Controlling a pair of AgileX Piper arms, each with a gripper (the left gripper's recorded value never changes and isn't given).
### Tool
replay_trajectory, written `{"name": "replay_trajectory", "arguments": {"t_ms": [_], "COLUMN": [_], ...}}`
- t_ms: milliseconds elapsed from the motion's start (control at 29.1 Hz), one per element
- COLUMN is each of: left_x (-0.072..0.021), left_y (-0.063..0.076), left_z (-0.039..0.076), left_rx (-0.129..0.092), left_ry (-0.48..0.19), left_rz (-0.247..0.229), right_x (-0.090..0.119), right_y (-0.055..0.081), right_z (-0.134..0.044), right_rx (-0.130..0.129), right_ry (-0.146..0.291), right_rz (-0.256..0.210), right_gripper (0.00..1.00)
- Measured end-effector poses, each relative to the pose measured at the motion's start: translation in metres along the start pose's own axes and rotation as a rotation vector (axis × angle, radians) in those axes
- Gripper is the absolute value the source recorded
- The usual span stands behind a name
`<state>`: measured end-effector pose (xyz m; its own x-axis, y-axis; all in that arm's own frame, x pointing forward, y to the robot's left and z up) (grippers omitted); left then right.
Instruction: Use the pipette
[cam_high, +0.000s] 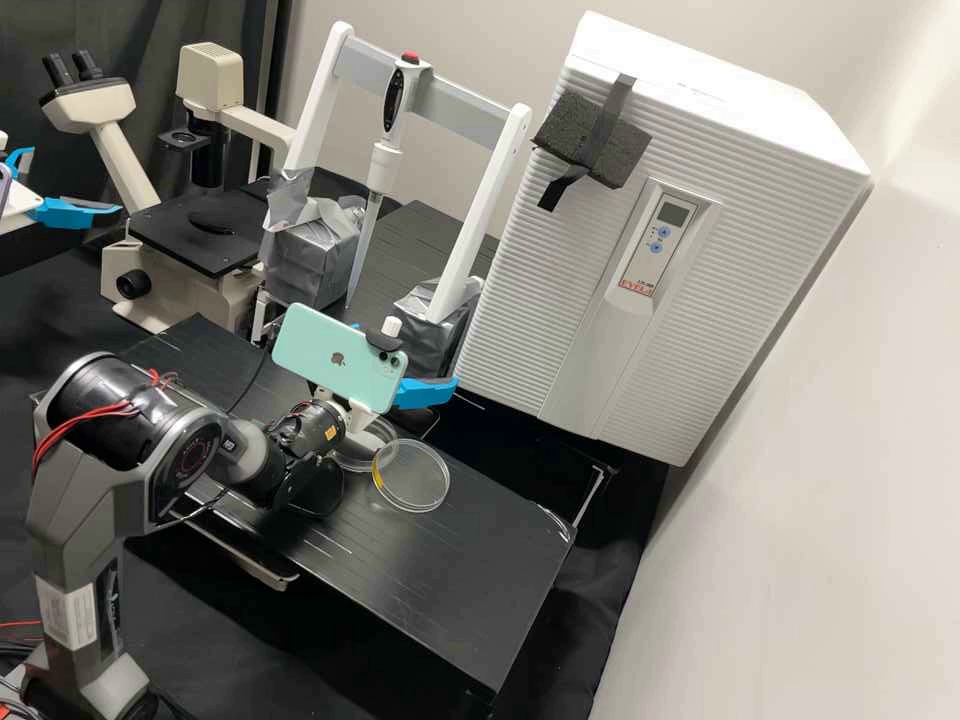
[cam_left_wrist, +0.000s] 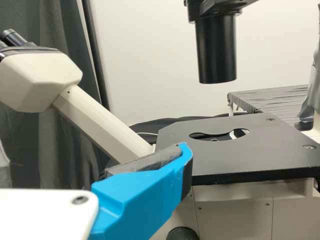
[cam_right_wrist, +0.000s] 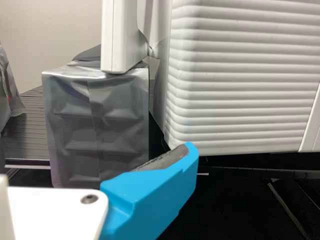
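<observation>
Two grippers, and for neither can I tell whether it is spread or closed.

High view gives the layout. The pipette (cam_high: 383, 165) hangs upright from the grey crossbar of a white stand (cam_high: 480, 100) at the back of the bench. It is between the microscope (cam_high: 170, 270) and the ribbed box (cam_high: 560, 300), well apart from both grippers. Pipette look: slim dark handle, red button on top, white lower body, long thin pale tip pointing down.

The stand legs sit in blocks wrapped in creased grey tape. The right gripper (cam_high: 425, 392) is just beside the nearer taped block (cam_high: 440, 322), by the far end of a black grooved tray (cam_high: 450, 570). A round clear dish (cam_high: 412, 476) lies on that tray. A mint-green phone (cam_high: 335, 355) is mounted at the right arm's wrist. The left gripper (cam_high: 70, 211) sits far left, next to the microscope. A black foam block (cam_high: 592, 138) is strapped to the box's corner.

Left wrist view adds the close side. The left gripper (cam_left_wrist: 150, 190) is by the microscope's flat black stage (cam_left_wrist: 250, 150), which has a round hole. A dark lens barrel (cam_left_wrist: 216, 45) hangs above, and a beige eyepiece arm slants up.

Right wrist view shows the right gripper (cam_right_wrist: 155, 195) near the taped block (cam_right_wrist: 95, 130), with a white leg planted on top. Beside it are the ribbed box's (cam_right_wrist: 240, 75) horizontal white ribs.
</observation>
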<state>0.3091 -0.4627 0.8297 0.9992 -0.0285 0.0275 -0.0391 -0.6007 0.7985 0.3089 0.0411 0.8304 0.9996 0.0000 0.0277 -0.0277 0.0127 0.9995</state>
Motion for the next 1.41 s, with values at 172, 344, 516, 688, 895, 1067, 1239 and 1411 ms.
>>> {"name": "replay_trajectory", "arguments": {"t_ms": [172,344,516,688,895,1067,1239,1411], "left_x": [0.0000,0.0000,-0.0026,-0.0126,-0.0308,-0.0421,-0.0492,-0.0520], "left_y": [0.000,0.000,0.003,0.013,0.023,0.032,0.039,0.041], "left_z": [0.000,0.003,0.023,0.058,0.105,0.126,0.135,0.138], "left_rx": [0.000,-0.002,-0.005,-0.010,-0.018,-0.025,-0.034,-0.038], "left_ry": [0.000,-0.008,-0.075,-0.211,-0.399,-0.490,-0.527,-0.541], "left_rz": [0.000,0.001,0.010,0.042,0.071,0.099,0.123,0.128], "right_x": [0.000,0.000,0.000,0.000,0.000,0.000,0.000,0.000], "right_y": [0.000,0.000,0.000,0.000,0.000,0.000,0.000,0.000], "right_z": [0.000,0.000,0.000,0.000,0.000,0.000,0.000,0.000], "right_rx": [0.000,0.000,0.000,0.000,0.000,0.000,0.000,0.000], "right_ry": [0.000,0.000,0.000,0.000,0.000,0.000,0.000,0.000], "right_rz": [0.000,0.000,0.000,0.000,0.000,0.000,0.000,0.000], "right_gripper": [1.00,1.00,1.00,1.00,1.00,1.00,1.00,1.00]}}
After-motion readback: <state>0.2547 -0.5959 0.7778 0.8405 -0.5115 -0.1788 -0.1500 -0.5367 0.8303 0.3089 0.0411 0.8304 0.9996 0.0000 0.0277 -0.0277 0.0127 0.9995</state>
